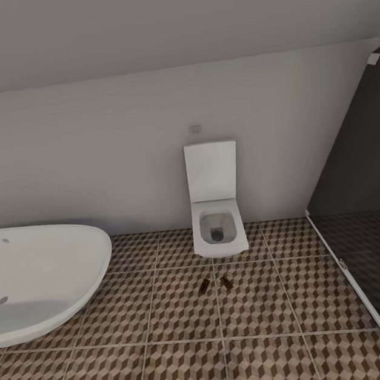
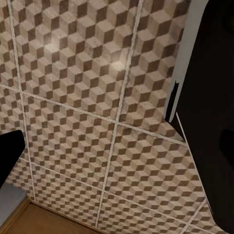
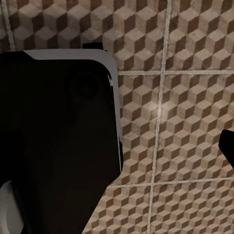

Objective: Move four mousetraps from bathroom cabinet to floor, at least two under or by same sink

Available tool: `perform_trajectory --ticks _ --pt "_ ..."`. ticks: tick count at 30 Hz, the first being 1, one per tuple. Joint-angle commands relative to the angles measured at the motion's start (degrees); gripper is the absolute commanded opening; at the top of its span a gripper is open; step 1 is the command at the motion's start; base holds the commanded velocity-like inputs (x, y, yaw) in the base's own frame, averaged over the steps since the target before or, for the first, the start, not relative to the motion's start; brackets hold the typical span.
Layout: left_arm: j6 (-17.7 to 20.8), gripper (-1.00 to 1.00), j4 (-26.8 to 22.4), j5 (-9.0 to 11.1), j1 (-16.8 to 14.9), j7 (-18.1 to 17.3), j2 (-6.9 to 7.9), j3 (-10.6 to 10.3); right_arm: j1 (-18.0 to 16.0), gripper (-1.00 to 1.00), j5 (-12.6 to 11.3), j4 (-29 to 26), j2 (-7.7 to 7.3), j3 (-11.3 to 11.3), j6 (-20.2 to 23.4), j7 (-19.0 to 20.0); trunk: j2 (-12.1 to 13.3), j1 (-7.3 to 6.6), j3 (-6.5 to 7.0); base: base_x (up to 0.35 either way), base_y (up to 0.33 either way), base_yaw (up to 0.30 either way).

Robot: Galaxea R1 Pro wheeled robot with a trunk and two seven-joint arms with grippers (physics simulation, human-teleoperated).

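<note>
Head view: a white toilet (image 1: pixel 217 213) is seen against the pale back wall at about 12 o'clock, its lid raised; a white bathtub (image 1: pixel 41 275) is set at 9 o'clock, and a dark glass shower screen (image 1: pixel 367 186) closes off the 3 o'clock side. Two mousetraps (image 1: pixel 215 284) are laid on the bathroom floor (image 1: pixel 179 351), side by side but apart, just in front of the toilet; each reads as a small dark-brown slab, and no finer detail can be made out. Their spot is judged to be a chosen drop point on the cube-patterned tiles, so that all traps share one floor surface; no sink is seen near them, so whether they count as next to one cannot be told, and two more traps are judged still to be fetched.

Left wrist view: the tiled floor is looked down on, with pale grout lines crossing it; a dark robot body part (image 2: pixel 212 122) is seen along one edge, and a strip of orange-brown wood (image 2: pixel 44 222) at a corner; the tool's state, spread or pressed together, cannot be told here.

Right wrist view: the same tiles are seen past a large black, white-edged robot part (image 3: pixel 58 141); a dark tip (image 3: pixel 228 146) intrudes at one edge; the state of this tool cannot be told either; nothing is seen to be pinched.
</note>
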Motion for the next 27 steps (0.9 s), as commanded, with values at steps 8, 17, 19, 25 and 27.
perform_trajectory --ticks 8,17,19,25,27 --pt "-0.24 1.00 0.15 0.26 -0.06 0.01 -0.03 -0.34 -0.02 1.00 -0.45 0.00 0.00 0.49 -0.11 -0.15 -0.09 0.03 -0.09 0.000 0.000 0.000" --pt "-0.24 1.00 0.15 0.26 -0.06 0.01 -0.03 -0.34 -0.02 1.00 -0.45 -0.01 0.00 0.49 -0.11 -0.15 -0.09 0.03 -0.09 0.000 0.000 0.000" --pt "-0.24 1.00 0.15 0.26 -0.06 0.01 -0.03 -0.34 -0.02 1.00 -0.45 -0.02 0.00 0.49 -0.11 -0.15 -0.09 0.03 -0.09 0.000 0.000 0.000" --pt "-0.24 1.00 0.15 0.26 -0.06 0.01 -0.03 -0.34 -0.02 1.00 -0.45 -0.01 0.00 0.49 -0.11 -0.15 -0.09 0.03 -0.09 0.000 0.000 0.000" --pt "-0.24 1.00 0.15 0.26 -0.06 0.01 -0.03 -0.34 -0.02 1.00 -0.45 0.00 0.00 0.49 -0.11 -0.15 -0.09 0.03 -0.09 0.000 0.000 0.000"
